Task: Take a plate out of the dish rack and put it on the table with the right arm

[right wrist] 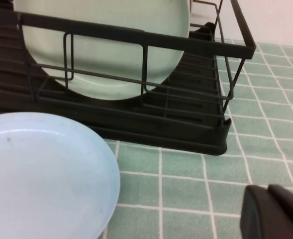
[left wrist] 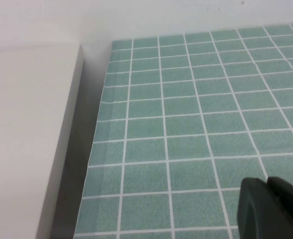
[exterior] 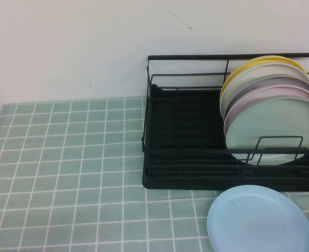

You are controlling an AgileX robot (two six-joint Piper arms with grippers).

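Observation:
The pale mint-green plate [exterior: 274,128] stands upright at the front of the row in the black wire dish rack [exterior: 185,131], at its right end; it also shows in the right wrist view [right wrist: 111,55] behind the rack's front wires [right wrist: 136,37]. Pink, grey and yellow plates stand behind it. My right gripper [right wrist: 273,211] is shut and empty, low over the table [exterior: 65,157] in front of the rack's right corner. My left gripper [left wrist: 268,206] is shut and empty over the table's left edge. Neither gripper shows in the high view.
A light blue plate [exterior: 259,220] lies flat on the cloth in front of the rack, also in the right wrist view [right wrist: 42,174]. A white surface [left wrist: 27,139] borders the table's left edge. A white wall stands behind the rack.

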